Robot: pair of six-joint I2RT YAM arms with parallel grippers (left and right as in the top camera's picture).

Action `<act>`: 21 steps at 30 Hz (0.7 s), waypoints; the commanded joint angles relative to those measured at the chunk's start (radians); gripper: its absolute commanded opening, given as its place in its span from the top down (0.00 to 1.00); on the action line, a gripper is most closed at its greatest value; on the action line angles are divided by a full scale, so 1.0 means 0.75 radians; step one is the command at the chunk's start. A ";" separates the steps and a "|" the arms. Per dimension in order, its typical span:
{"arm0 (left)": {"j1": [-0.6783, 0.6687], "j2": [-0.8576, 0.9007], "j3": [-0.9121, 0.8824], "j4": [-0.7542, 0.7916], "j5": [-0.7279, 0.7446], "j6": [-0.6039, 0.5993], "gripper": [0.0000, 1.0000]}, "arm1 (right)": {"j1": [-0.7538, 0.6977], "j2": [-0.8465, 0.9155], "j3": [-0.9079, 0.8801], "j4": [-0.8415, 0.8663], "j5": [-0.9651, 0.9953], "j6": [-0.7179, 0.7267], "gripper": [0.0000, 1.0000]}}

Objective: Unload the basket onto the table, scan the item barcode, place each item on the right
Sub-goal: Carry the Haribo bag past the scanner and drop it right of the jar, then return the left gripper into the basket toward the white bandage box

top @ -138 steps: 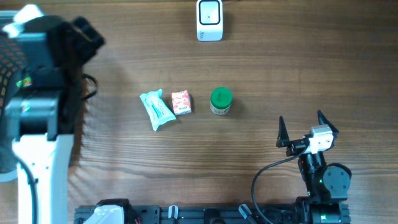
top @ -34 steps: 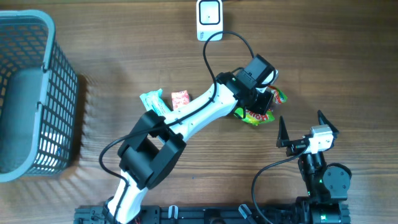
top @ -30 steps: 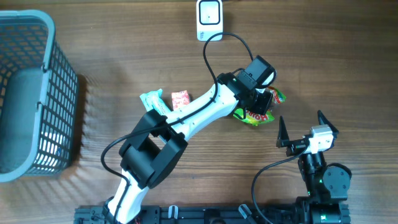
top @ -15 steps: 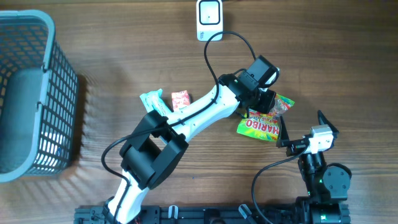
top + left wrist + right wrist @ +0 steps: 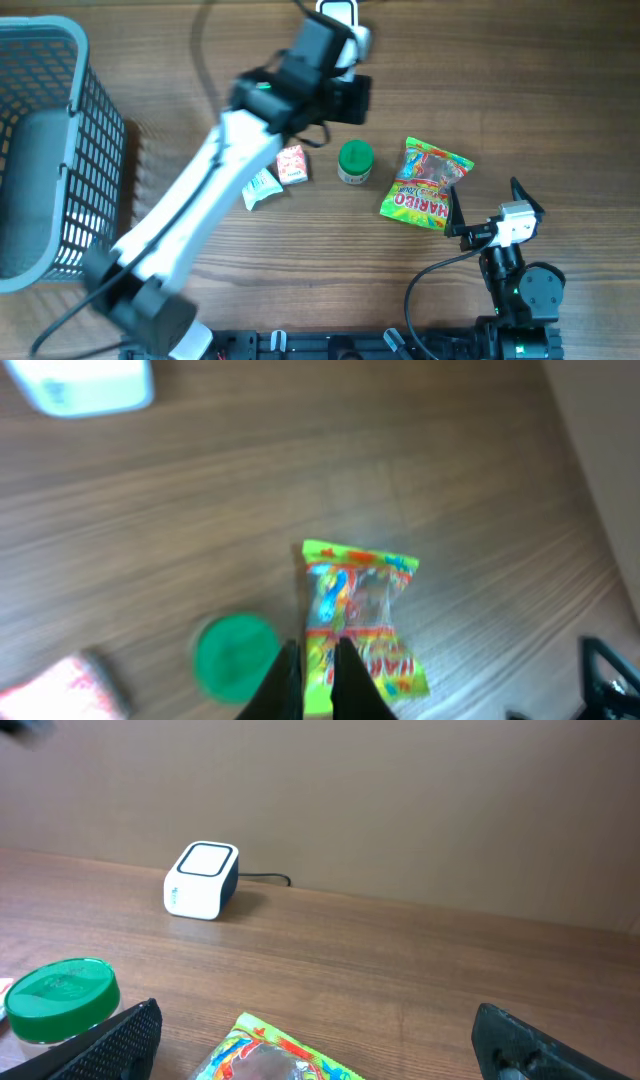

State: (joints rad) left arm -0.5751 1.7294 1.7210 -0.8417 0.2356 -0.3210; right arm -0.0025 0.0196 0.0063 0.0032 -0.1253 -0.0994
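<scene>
Black fingers of the left gripper [image 5: 316,682] stand pressed together and hold nothing; they hang in the air above the table [image 5: 560,90]. From the wrist camera, the Haribo gummy bag [image 5: 426,184] lies flat on the wood right under them, with the green-lidded jar [image 5: 354,161] just beside it. Next to the jar come a small pink packet [image 5: 292,164] and a mint-coloured packet [image 5: 259,186], half hidden under the arm. The white barcode scanner [image 5: 201,879] sits at the far edge, and from above the wrist covers most of it. A grey basket [image 5: 60,150] stands at the left. The left arm reaches, blurred, from the lower left up to the scanner. The right gripper [image 5: 483,192] rests with its fingers spread wide and empty, one tip just beside the bag.
</scene>
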 commanded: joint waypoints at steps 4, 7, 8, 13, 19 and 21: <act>0.144 -0.300 0.021 -0.309 -0.151 0.079 0.96 | 0.004 -0.005 -0.002 0.004 0.018 -0.008 0.00; 0.238 -0.449 0.021 -0.334 -0.401 0.078 0.89 | 0.004 -0.005 -0.002 0.004 0.018 -0.008 0.00; 0.282 -0.495 0.021 -0.318 -0.512 0.065 0.71 | 0.004 -0.005 -0.002 0.004 0.018 -0.008 0.00; 0.614 -0.637 0.021 -0.172 -0.700 0.039 0.00 | 0.004 -0.005 -0.002 0.004 0.018 -0.008 0.00; 1.172 -0.612 0.015 -0.183 -0.611 -0.323 0.00 | 0.004 -0.005 -0.002 0.004 0.018 -0.008 0.00; 1.348 -0.556 0.015 -0.231 -0.515 -0.404 0.00 | 0.004 -0.005 -0.002 0.004 0.018 -0.008 0.00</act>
State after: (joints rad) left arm 0.2852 1.2602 1.7329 -0.9852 -0.2310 -0.4774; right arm -0.0025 0.0196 0.0063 0.0032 -0.1253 -0.0994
